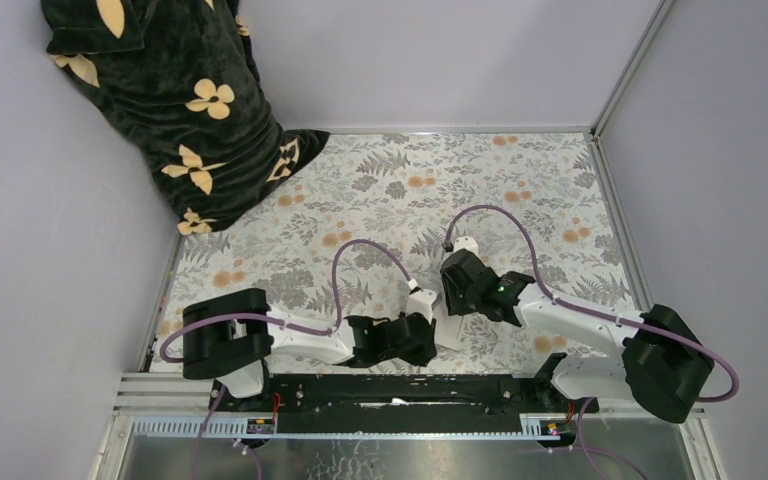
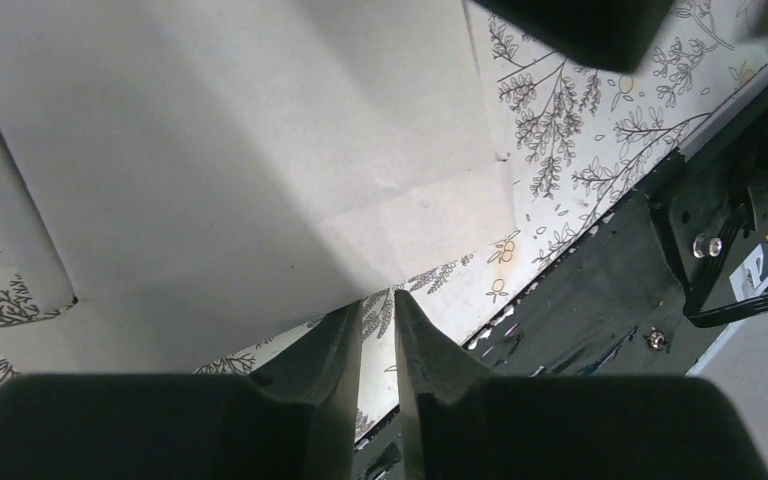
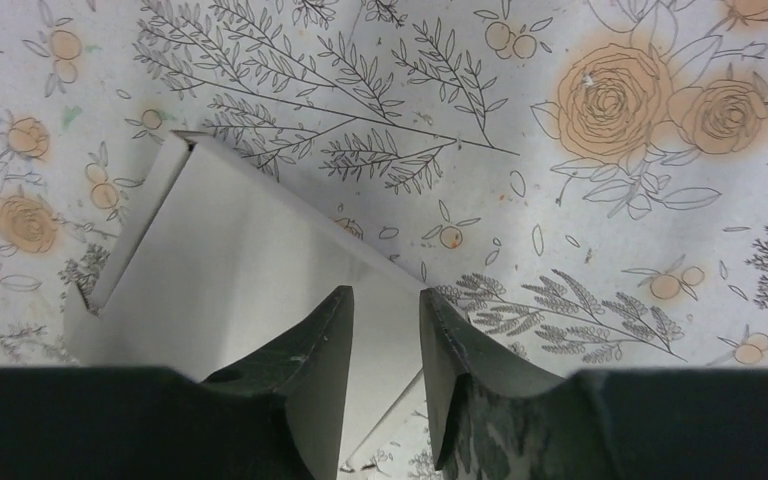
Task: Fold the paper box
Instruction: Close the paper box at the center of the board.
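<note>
— Paper box [image 1: 450, 335], seen from above: near-centre, between left gripper [image 1: 430, 335] and right gripper [image 1: 453, 308].
— Left wrist?
— Barely parted, empty; the box's edge meets its tips, the sheet spreading far-left.
— Right wrist?
— Parted astride a panel; grasp unclear.

No text, numbers or brand names legible anywhere. Paper box [image 2: 260, 150] plain white, unprinted. Tablecloth [image 1: 520, 190] floral print only. Dark cloth [image 1: 180, 100] with cream flower motifs plus one monogram-like mark, too small to read.
</note>
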Tool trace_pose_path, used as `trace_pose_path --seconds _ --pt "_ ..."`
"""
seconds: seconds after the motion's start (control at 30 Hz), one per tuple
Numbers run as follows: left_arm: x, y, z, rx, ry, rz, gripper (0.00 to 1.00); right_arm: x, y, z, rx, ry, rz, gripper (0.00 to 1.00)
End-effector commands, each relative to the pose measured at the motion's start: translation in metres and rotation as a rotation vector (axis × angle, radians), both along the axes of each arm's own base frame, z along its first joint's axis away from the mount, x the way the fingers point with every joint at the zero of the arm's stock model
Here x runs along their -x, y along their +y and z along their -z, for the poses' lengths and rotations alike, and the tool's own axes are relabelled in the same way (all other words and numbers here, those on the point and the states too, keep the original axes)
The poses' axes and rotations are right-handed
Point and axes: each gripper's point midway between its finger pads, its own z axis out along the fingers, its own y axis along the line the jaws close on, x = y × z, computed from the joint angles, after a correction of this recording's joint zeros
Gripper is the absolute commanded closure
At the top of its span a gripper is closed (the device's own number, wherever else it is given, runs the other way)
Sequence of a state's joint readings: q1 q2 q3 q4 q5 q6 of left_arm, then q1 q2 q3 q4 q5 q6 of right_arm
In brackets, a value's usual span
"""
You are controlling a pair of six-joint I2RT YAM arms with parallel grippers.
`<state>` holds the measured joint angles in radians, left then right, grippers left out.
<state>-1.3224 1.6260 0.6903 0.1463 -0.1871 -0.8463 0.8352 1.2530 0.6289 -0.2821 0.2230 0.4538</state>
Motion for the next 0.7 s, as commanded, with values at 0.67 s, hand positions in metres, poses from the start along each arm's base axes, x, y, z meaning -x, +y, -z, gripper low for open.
trace_pose_path --seconds 0.67 --pt "-0.052 0.060 0.027 -0.055 0.000 -0.159 0.76 0.021 0.039 -0.028 -0.059 -0.045 -0.276 0.64"
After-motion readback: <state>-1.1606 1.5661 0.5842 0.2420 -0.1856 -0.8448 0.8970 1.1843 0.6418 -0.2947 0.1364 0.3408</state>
